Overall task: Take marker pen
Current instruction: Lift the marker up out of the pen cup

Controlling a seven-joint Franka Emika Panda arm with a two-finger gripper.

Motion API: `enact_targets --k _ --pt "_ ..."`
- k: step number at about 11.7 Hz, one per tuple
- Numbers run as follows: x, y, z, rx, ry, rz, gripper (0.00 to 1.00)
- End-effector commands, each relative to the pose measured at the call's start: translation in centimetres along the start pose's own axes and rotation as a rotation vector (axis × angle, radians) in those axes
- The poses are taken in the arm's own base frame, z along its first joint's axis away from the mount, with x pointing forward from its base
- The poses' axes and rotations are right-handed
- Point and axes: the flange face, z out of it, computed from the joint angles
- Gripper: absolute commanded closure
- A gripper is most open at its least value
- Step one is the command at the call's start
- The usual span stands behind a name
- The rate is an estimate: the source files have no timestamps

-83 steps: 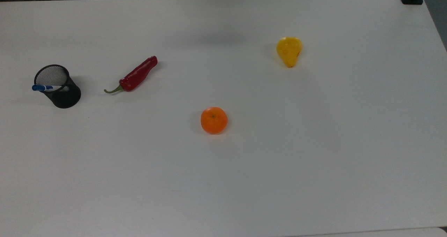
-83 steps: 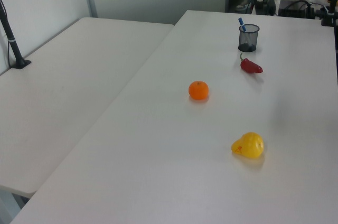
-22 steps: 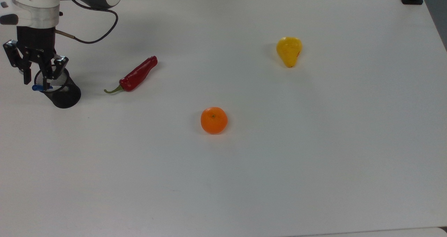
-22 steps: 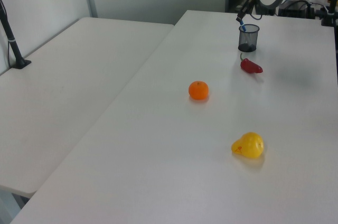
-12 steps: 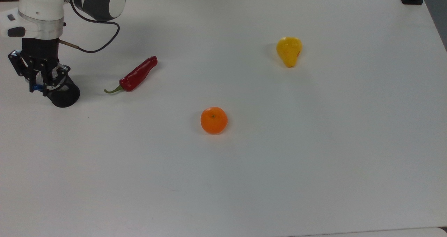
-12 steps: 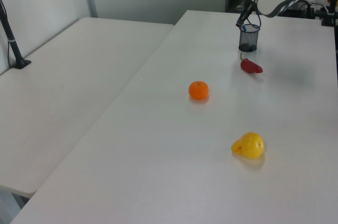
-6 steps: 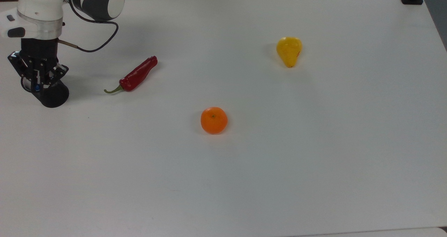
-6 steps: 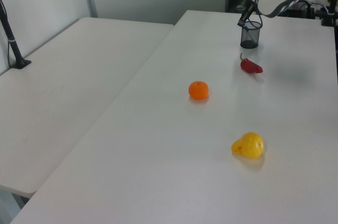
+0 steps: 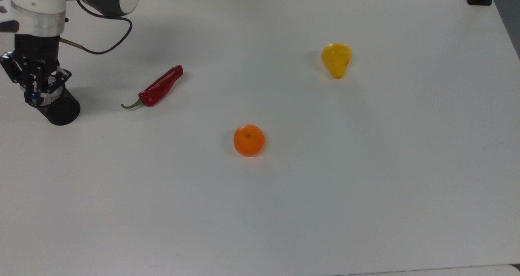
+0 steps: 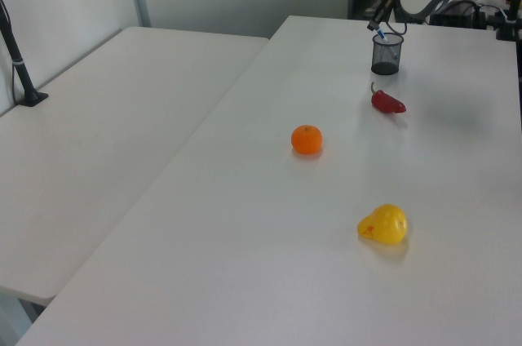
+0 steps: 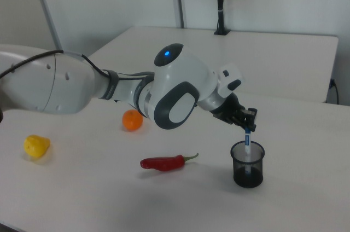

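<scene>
My gripper (image 11: 248, 128) is shut on the blue-capped top of the marker pen (image 11: 247, 144). The pen hangs upright, its white barrel running down into the black mesh cup (image 11: 248, 165), with the lower end still inside. In the top view the gripper (image 9: 34, 92) sits over the cup (image 9: 61, 110) at the top view's far left, and a bit of blue cap (image 9: 31, 96) shows between the fingers. In the left view the gripper (image 10: 379, 28) holds the marker pen (image 10: 380, 35) above the cup (image 10: 386, 55) at the far end of the table.
A red chilli (image 9: 156, 88) lies to the top view's right of the cup. An orange (image 9: 248, 140) sits mid-table and a yellow pear (image 9: 336, 58) further to the top view's right. The white table (image 9: 284, 211) is bare towards its near edge. The arm's cable (image 9: 101, 48) loops beside the wrist.
The gripper came down over the cup and shut on the marker's cap. The cup slid a little to the top view's left. The gripper has since risen, drawing the marker partly out.
</scene>
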Motion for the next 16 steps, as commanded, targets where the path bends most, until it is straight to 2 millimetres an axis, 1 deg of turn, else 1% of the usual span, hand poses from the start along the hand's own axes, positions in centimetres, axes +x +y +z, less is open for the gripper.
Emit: enact_targets --k 1,3,4,5,6,7,8,9,10,11,13,15,16 --pt "0.7 2.5 -4.6 -0.005 0.029 0.032 1.0" --pt "1.3 3.9 -8.0 0.004 0.03 0.058 1.0" --pt "1.6 4.2 -9.2 0.014 0.032 0.071 1.0" --pt "1.8 4.1 -10.1 0.028 0.035 0.083 1.0" --pt "2.2 4.1 -11.8 0.048 0.042 0.1 1.0" --pt "2.5 4.1 -14.0 0.077 0.033 0.11 1.0" --pt "2.8 3.7 -15.3 0.098 0.025 0.109 1.0" --pt "3.2 2.8 -17.2 0.128 0.016 0.099 1.0" --pt "3.5 1.4 -18.5 0.168 -0.011 0.088 1.0" --pt "4.0 -0.2 -19.9 0.212 -0.04 0.091 1.0" --pt "4.1 -3.9 -22.4 0.29 -0.132 0.108 1.0" --pt "3.9 -6.7 -24.6 0.337 -0.198 0.089 1.0" --pt "3.8 -8.0 -24.9 0.355 -0.226 0.08 1.0"
